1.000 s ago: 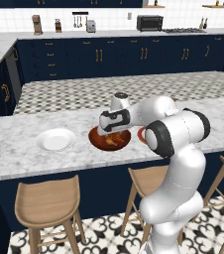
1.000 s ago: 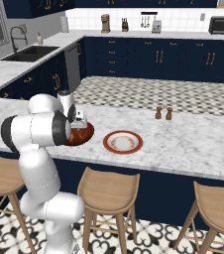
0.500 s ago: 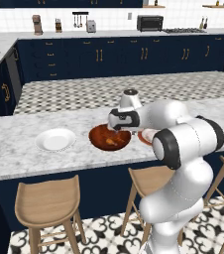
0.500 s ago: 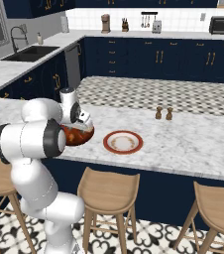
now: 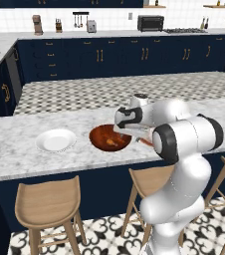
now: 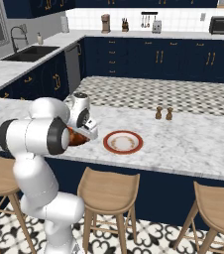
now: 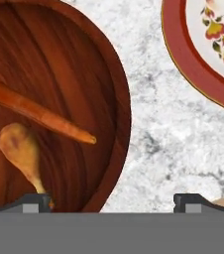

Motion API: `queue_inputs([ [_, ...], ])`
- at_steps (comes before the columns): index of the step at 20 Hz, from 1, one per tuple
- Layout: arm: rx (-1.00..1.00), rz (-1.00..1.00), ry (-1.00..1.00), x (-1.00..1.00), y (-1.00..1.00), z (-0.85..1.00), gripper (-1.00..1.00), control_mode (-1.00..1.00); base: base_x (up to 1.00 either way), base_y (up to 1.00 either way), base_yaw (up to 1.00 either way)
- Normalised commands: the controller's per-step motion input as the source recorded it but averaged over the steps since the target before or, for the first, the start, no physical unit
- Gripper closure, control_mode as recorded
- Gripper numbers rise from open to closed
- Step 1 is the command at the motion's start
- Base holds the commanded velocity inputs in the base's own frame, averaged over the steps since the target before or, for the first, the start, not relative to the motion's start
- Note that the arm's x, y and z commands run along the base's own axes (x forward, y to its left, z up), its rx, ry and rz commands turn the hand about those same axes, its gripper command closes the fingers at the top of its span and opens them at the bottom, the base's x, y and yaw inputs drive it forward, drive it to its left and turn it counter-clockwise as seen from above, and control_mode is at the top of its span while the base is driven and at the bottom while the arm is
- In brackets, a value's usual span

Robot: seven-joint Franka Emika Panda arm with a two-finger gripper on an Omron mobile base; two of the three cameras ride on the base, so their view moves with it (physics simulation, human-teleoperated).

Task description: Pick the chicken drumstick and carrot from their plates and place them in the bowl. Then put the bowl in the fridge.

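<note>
The brown wooden bowl (image 7: 84,59) stands on the marble island, and in it lie the orange carrot (image 7: 34,111) and the pale chicken drumstick (image 7: 22,149). My gripper (image 7: 112,201) is open and hangs low over the bowl's right rim: one fingertip (image 7: 37,201) sits inside the bowl beside the drumstick's bone, the other over bare counter. In the left base view the bowl (image 5: 100,133) shows just left of the gripper (image 5: 128,131). From the right base view the bowl (image 6: 77,137) is mostly hidden behind my arm, with the gripper (image 6: 86,133) at its edge.
An empty red-rimmed plate (image 6: 123,142) with a flower pattern (image 7: 198,69) lies close on the bowl's right. A white plate (image 5: 56,140) lies to the bowl's left. Two shakers (image 6: 163,113) stand further back. Wooden stools (image 5: 50,201) line the island's front edge.
The hand has swung from above the bowl's middle to its right rim and come down a little. Bowl and plates have stayed put.
</note>
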Motion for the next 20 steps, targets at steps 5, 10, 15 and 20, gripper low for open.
queue_inputs([
  [5,0.12,0.00,0.00,0.27,-0.12,-0.30,-1.00,-1.00,0.00,0.00,0.00],
  [10,0.03,0.00,0.00,0.19,-0.07,-0.16,-1.00,-1.00,0.00,0.00,0.00],
  [15,0.00,-0.04,0.00,0.21,0.06,-0.29,1.00,-1.00,0.00,0.00,0.00],
  [20,0.00,-0.05,0.00,0.18,0.09,-0.17,1.00,-1.00,0.00,0.00,0.00],
])
